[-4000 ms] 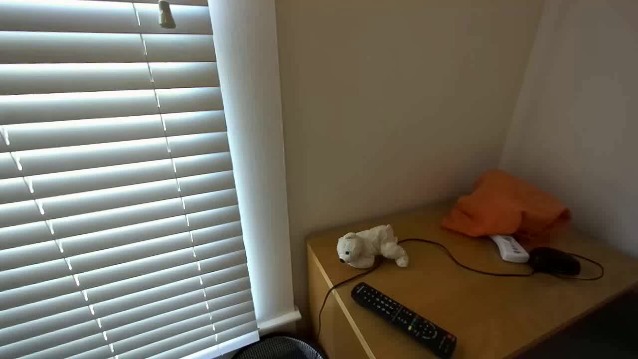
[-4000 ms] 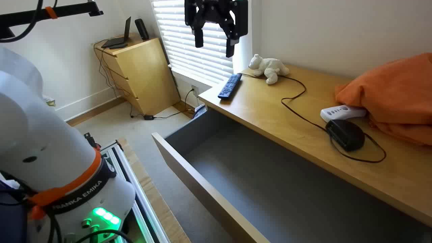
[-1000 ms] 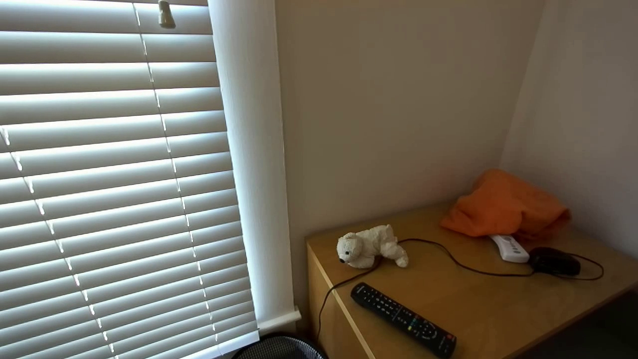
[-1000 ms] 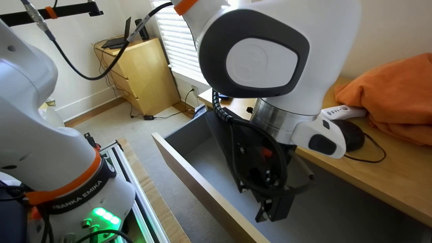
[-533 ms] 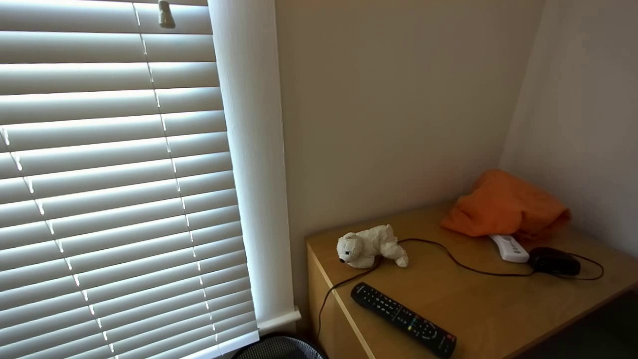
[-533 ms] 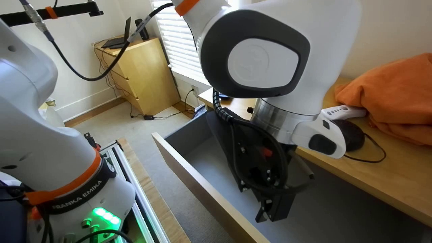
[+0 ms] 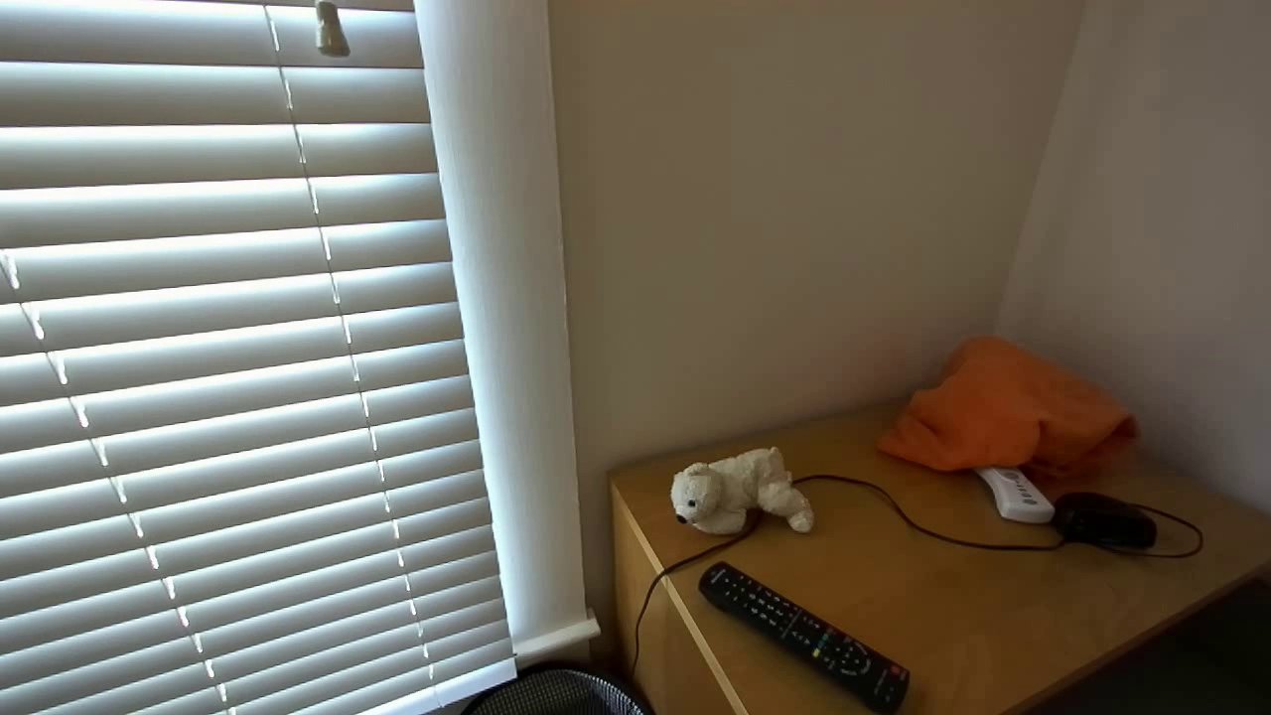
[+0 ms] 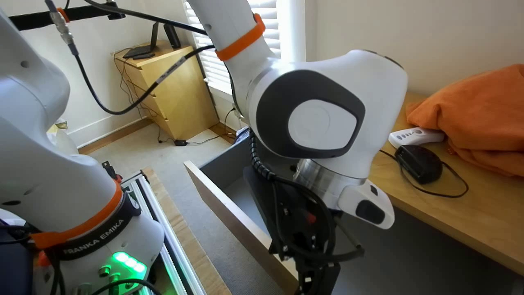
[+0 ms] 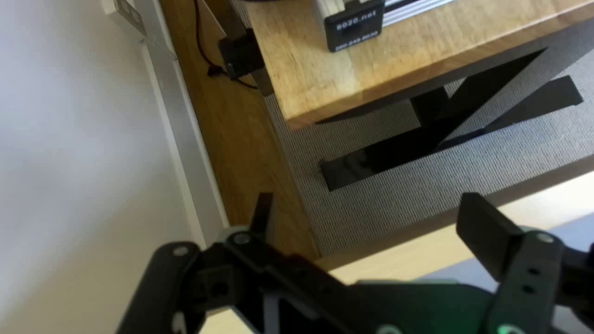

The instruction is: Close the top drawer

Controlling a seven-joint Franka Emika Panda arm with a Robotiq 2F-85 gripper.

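Top drawer (image 8: 241, 229): it is standing pulled well out beneath the surface (image 7: 953, 606), its grey inside showing in an exterior view.
Hand (image 9: 368, 204): its fingers (image 9: 478, 222) are standing wide apart in the wrist view, gripping nothing.
Front board (image 9: 408, 264): it is crossing beneath the hand in the wrist view; in an exterior view the hand is running off the bottom edge, so I cannot tell whether they are touching.
Arm (image 8: 319, 102): it is leaning over the drawer, the hand pointing down close to the front board.
Surface: it is carrying a white toy bear (image 7: 740, 492), a black remote (image 7: 804, 636) and an orange cloth (image 7: 1008, 412).
Closing step: this is looking like the placing stage, the push itself not yet happening.
Coming push: it is likely calling for the fingers to be resting against the board's outer face, then for a steady, level shove toward the dresser (image 7: 633, 566) until the front is sitting flush; shoving near one end could be making the drawer bind.
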